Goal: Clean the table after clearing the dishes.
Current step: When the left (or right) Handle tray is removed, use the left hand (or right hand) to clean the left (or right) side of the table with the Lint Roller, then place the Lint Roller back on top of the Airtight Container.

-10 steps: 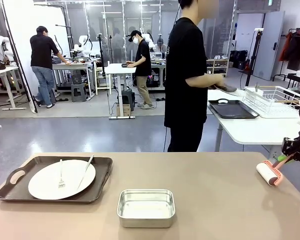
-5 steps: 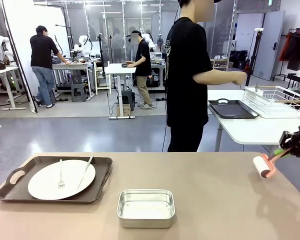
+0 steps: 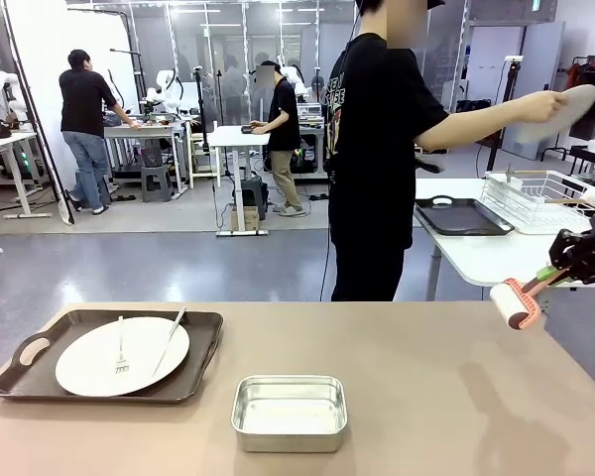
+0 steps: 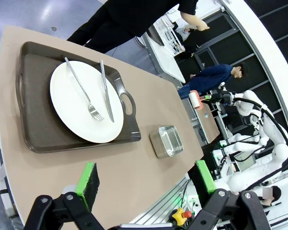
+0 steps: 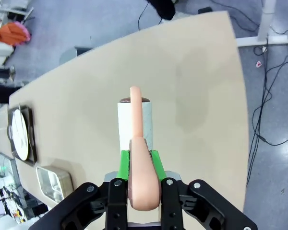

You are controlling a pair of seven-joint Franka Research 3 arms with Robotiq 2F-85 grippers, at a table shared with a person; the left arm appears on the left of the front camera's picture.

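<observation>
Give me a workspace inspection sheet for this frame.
Surface: table tan, no spills visible.
Job's things: plate with fork and knife on tray, left side; person holds second plate above white side table.
Clutter: steel pan, centre front.
Grippers: left gripper open, empty; right gripper shut on lint roller above the table.
Cables: loose cables on floor by table's end.
Surroundings: people at far tables.

No text, brand, number or sign can be read in any view. The one trace of lettering is pale print (image 3: 334, 94) on the back of the black T-shirt (image 3: 377, 149) worn by the person at the table's far side. The shirt is turned side-on to the front camera, and the characters are too small and creased to make out.
</observation>
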